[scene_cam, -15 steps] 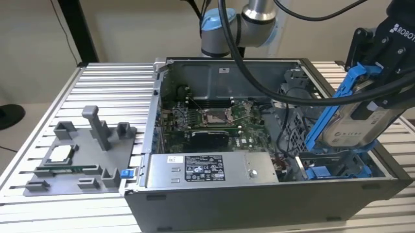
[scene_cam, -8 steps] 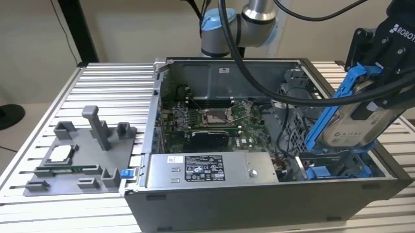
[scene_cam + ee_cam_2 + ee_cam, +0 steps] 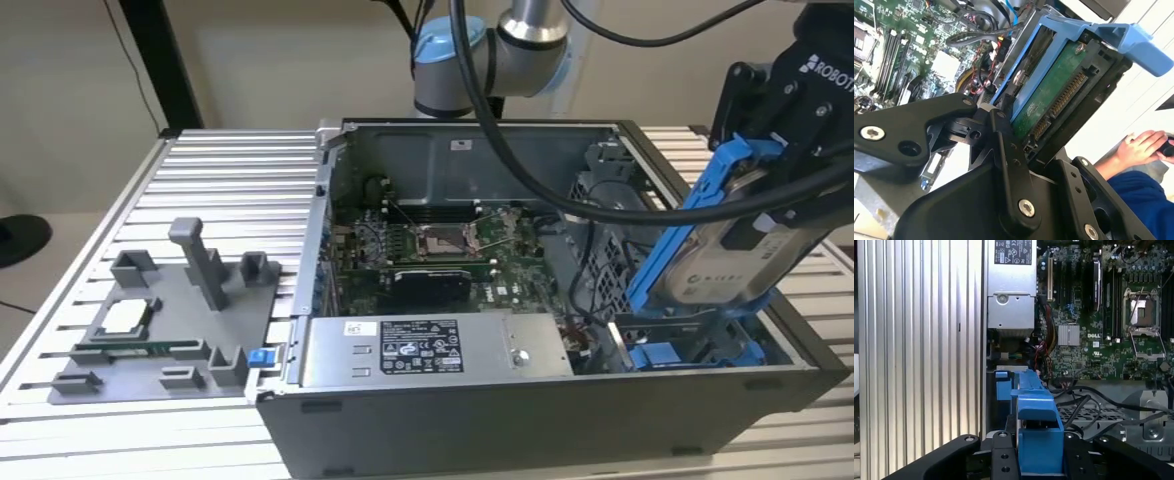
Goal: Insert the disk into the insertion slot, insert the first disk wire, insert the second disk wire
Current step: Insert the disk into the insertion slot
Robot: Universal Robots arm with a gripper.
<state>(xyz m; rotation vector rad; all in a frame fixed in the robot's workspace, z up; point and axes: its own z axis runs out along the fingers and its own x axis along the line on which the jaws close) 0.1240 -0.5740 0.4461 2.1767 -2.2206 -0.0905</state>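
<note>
**Exterior view.** My fingers (image 3: 751, 110) are clamped on the disk (image 3: 721, 265), gripping its upper end. The disk hangs tilted in its blue carrier over the end of the open computer case (image 3: 534, 420) at the exterior view's right. Its lower end is near the blue-railed bay (image 3: 663, 357); I cannot tell whether they touch. The power-supply box (image 3: 427, 350) lies along the case's front wall, with the motherboard (image 3: 441, 250) behind it. A grey fixture (image 3: 160, 340) sits on the ribbed tabletop (image 3: 227, 160), at the exterior view's left of the case.

**Second wrist view.** The disk's green circuit-board face and connector edge are exposed, held between my black fingers. A person's hand (image 3: 1139, 147) and blue sleeve (image 3: 1139, 195) are beyond the case.

**First wrist view.** The blue carrier sits between my fingers, over the case edge, with red and black wires (image 3: 1041, 352) just beyond.
</note>
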